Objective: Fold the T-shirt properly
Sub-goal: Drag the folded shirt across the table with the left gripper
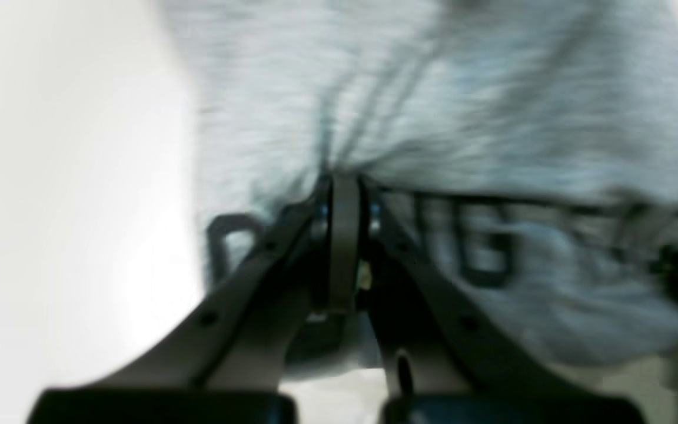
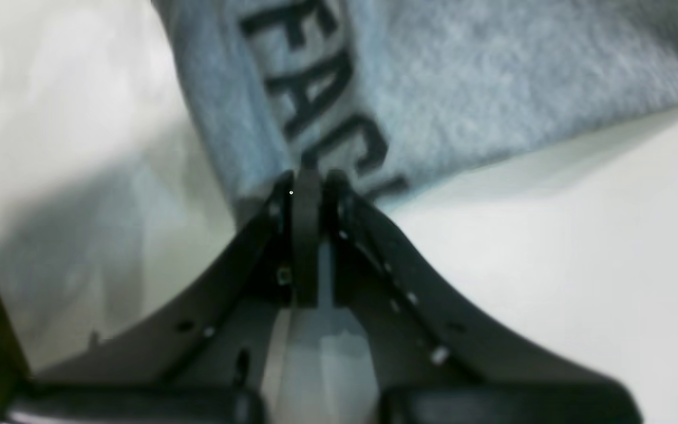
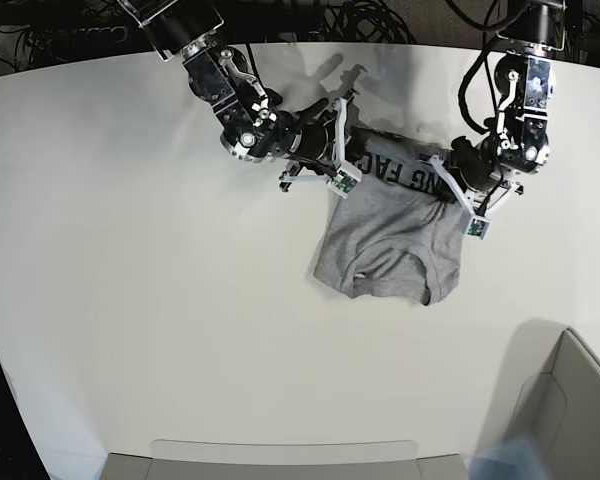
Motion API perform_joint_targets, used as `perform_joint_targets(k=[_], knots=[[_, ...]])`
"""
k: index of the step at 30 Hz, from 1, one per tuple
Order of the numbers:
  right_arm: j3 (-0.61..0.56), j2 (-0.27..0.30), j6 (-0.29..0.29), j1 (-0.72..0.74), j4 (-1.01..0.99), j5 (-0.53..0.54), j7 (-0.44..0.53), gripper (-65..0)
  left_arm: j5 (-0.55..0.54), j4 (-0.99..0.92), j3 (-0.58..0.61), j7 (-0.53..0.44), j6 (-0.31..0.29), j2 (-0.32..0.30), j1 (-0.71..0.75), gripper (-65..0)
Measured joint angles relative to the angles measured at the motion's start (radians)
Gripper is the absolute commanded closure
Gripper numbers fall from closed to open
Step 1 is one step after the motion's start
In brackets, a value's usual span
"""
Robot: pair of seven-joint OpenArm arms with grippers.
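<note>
The light grey T-shirt (image 3: 395,235) lies near the table's far edge, in the middle. Its top edge is lifted and turned over, so a strip of black lettering (image 3: 400,178) shows. My right gripper (image 3: 352,152) grips that edge at its left end. In the right wrist view its jaws (image 2: 309,179) are shut on the cloth next to the letters (image 2: 315,88). My left gripper (image 3: 440,178) grips the right end. In the blurred left wrist view its jaws (image 1: 345,182) pinch the T-shirt (image 1: 462,118) into creases above the lettering. The lower part rests on the table.
The white table (image 3: 180,300) spreads to the left and the front. A grey bin (image 3: 580,400) stands at the front right corner and a shallow grey tray (image 3: 280,460) at the front edge. Black cables (image 3: 360,20) run behind the table.
</note>
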Motion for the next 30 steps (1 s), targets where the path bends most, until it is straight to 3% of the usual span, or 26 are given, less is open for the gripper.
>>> perform_joint_targets(k=[7,10,13,17,23,30], knots=[[0.01,0.142,0.001,-0.132,0.254,-0.007,-0.01,-2.8,0.011,0.095,-0.002,0.025,0.013,-0.001,0.012,0.0],[0.077,0.186,0.001,-0.209,0.33,0.016,0.0,-2.8,0.008,0.197,-0.057,0.021,0.011,0.026,0.016,0.0],[0.202,0.198,0.001,-0.285,0.37,0.001,-0.017,-2.8,0.011,0.257,-0.093,0.011,0.013,0.09,0.027,0.0],[0.307,0.188,0.001,-0.332,0.412,0.008,-0.005,-2.8,0.012,0.173,-0.044,0.031,0.006,0.147,0.007,0.0],[0.397,0.193,0.002,-0.366,0.422,0.003,-0.013,-2.8,0.016,0.146,-0.005,0.014,0.014,0.158,-0.04,0.0],[0.4,0.19,0.001,-0.377,0.422,0.003,-0.008,-2.8,-0.026,-0.106,0.026,-0.032,-0.013,0.156,-0.105,0.0]])
